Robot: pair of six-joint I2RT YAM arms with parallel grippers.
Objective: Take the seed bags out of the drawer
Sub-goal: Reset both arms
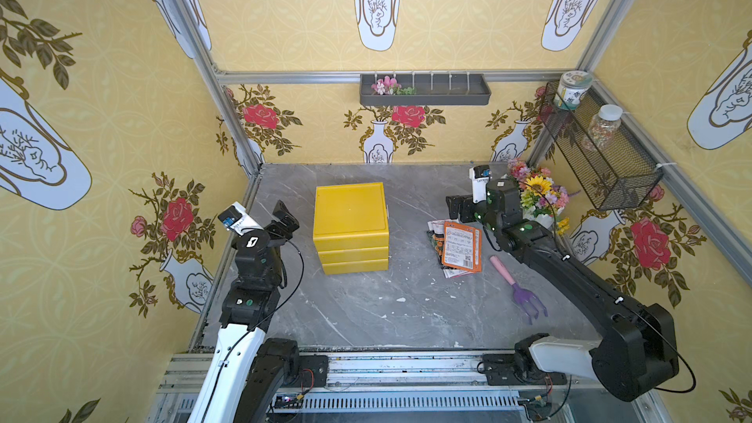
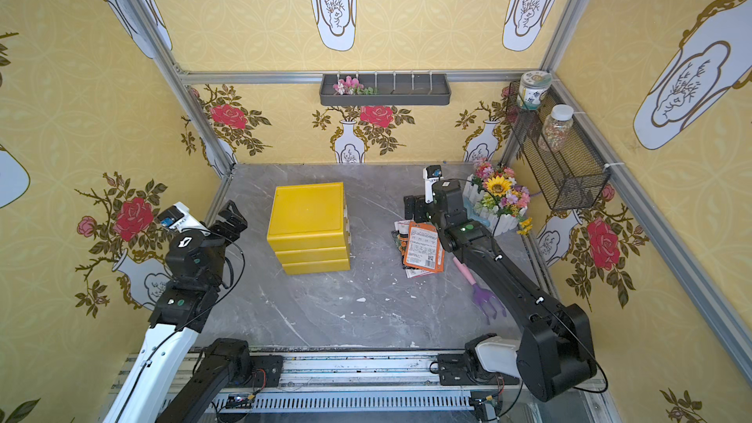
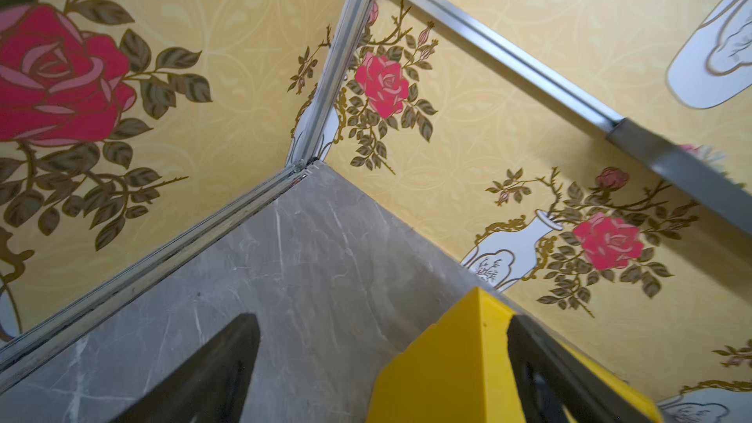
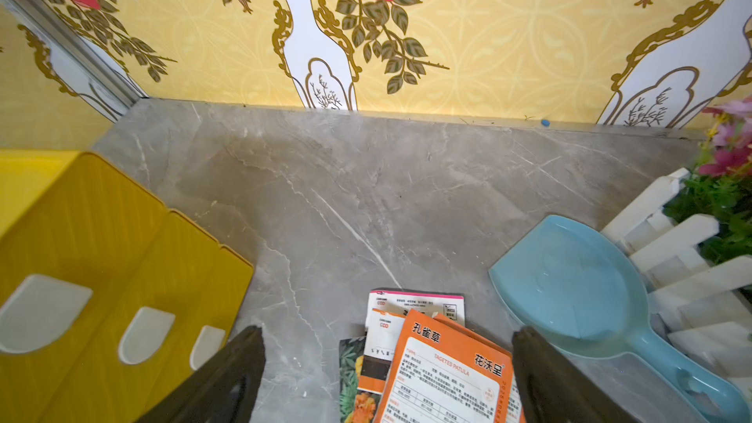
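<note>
Several seed bags (image 1: pixel 460 248) (image 2: pixel 423 248) lie in a loose pile on the grey table, right of the yellow three-drawer box (image 1: pixel 350 229) (image 2: pixel 307 229); an orange-backed one lies on top. All three drawers look pushed in. My right gripper (image 1: pixel 455 208) (image 2: pixel 413 207) hovers open just behind the pile. In the right wrist view the seed bags (image 4: pixel 443 368) lie below and between the spread fingers of the right gripper (image 4: pixel 388 331), untouched. My left gripper (image 1: pixel 285 217) (image 2: pixel 232 217) stands open and empty, raised left of the box. In the left wrist view a corner of the yellow box (image 3: pixel 455 368) shows near the left gripper (image 3: pixel 382 319).
A purple hand rake with a pink handle (image 1: pixel 517 286) lies front right of the pile. A flower pot with a white fence (image 1: pixel 537 197) and a blue scoop (image 4: pixel 569 278) sit at the back right. A wire basket with jars (image 1: pixel 598 144) and a grey shelf (image 1: pixel 425 91) hang on the walls.
</note>
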